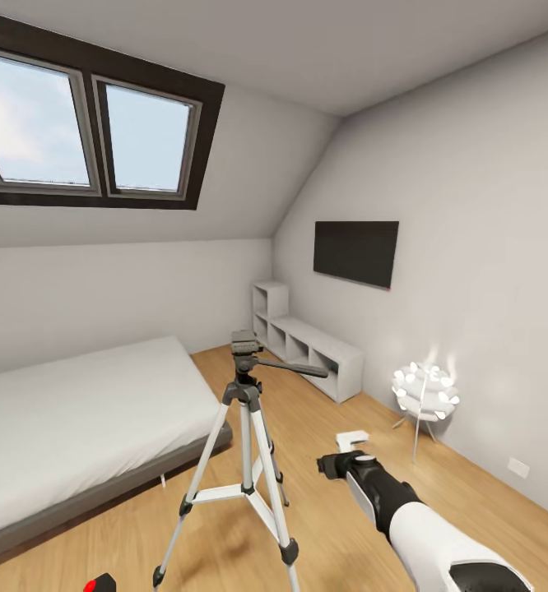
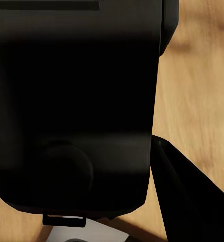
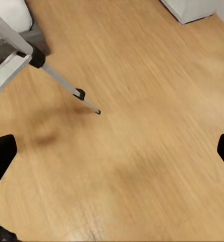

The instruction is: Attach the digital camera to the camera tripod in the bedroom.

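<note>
The camera tripod [image 1: 245, 460] stands upright on the light wood floor [image 1: 340, 526] of the bedroom, its three silver legs spread and its black pan head at the top, with the side handle pointing away from the bed [image 1: 76, 427] toward the low white shelf unit [image 1: 311, 349] along the far wall. The bed lies just beside the tripod, its grey base close to one leg. Beyond the tripod, on the pale wall above the shelf, hangs a dark flat screen [image 1: 356, 252], and a white floor lamp [image 1: 424, 395] with glowing round bulbs stands near that wall, well apart from the tripod. Dark-framed skylights [image 1: 85, 131] sit in the sloped ceiling above the bed. The digital camera [image 1: 101, 585], black with a bright red dot, shows at the bottom edge of the head view, below and to the bed side of the tripod's feet; in the left wrist view its dark body [image 2: 74, 106] sits close against the lens, between the left claw's fingers, which grip it. The right arm reaches forward beside the tripod, on the side away from the bed, and the right claw [image 3: 112, 151] hangs spread wide over bare floor, with one tripod leg [image 3: 66, 85] near it.
</note>
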{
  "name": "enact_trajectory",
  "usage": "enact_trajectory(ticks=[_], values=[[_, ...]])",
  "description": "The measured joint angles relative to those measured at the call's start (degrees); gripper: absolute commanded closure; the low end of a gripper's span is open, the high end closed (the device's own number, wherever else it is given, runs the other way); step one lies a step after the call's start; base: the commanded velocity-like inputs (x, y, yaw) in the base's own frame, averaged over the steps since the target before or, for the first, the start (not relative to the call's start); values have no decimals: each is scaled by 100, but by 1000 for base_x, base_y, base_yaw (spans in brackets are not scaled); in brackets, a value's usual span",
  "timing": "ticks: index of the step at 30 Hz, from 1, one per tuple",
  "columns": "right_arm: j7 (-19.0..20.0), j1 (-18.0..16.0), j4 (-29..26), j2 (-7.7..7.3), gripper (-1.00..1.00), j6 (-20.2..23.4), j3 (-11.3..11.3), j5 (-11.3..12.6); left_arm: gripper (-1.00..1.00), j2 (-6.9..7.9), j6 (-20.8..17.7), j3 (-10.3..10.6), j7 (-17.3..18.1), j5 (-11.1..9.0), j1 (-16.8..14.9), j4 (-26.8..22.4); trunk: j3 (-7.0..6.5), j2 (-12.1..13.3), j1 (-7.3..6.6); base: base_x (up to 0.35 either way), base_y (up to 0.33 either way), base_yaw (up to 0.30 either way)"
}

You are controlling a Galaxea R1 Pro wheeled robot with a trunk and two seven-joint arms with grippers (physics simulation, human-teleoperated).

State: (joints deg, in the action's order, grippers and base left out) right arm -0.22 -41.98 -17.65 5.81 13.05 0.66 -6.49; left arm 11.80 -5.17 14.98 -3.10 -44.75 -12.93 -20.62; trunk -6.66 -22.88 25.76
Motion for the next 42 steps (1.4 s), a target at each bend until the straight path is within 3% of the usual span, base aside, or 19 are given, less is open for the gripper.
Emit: enact_trajectory(ticks=[5,14,25,36,42], values=[[834,-39,-202,113,-100,11,18,-30,100,0,1,0,0,0,0,2,0,0,0,0,0,0],[2129,-39,-205,100,-100,-42,52,-151,100,4,1,0,0,0,0,2,0,0,0,0,0,0],[2462,-39,-127,127,-100,-59,28,-704,100,9,1,-8,0,0,0,2,0,0,0,0,0,0],[2485,-38,169,171,-100,-70,25,-810,100,9,-6,-5,0,0,0,2,0,0,0,0,0,0],[2874,-17,323,278,-100,-71,29,-823,100,5,-7,-6,0,-8,0,7,0,0,0,0,0,0]])
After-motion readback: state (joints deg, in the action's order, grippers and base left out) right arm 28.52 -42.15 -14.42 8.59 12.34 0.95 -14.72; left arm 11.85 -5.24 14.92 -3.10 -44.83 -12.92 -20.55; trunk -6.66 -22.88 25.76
